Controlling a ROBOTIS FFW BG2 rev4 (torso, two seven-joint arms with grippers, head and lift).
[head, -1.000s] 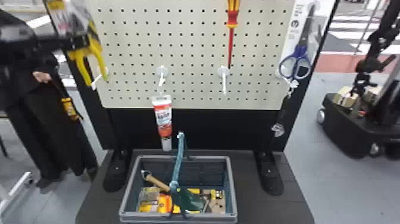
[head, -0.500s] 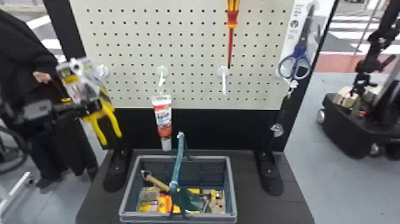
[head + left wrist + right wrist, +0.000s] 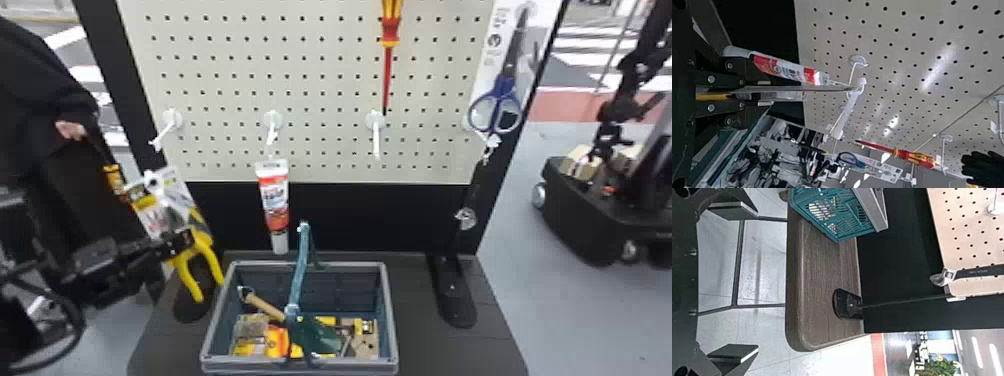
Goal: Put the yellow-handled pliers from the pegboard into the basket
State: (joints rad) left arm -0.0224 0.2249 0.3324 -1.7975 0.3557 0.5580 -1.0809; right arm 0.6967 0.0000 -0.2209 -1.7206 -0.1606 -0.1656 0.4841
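Big pegboard first, pale and dotted with holes, standing behind the dark surface, and on that surface sits the basket. The head view looks right down inside: a wooden-handled tool and yellow packages in there, teal handle raised over them. Over to the right wrist view, and here's the basket's teal slatted side, plus an adjustable wrench by the board's edge.

Now the grippers! The left gripper is out to the left of the basket in the head view, and it's got the pliers, card and all, yellow handles hanging tilted near the left rim, outside the basket. In the left wrist view, the left gripper has its fingers narrow, pinching the thin card seen edge-on. The right gripper? Spread wide, nothing between its fingers.

Down to the smaller stuff: blue-handled scissors on a card at the board's right, a red and yellow screwdriver pointing down, and the white and red tube hanging beneath its hook
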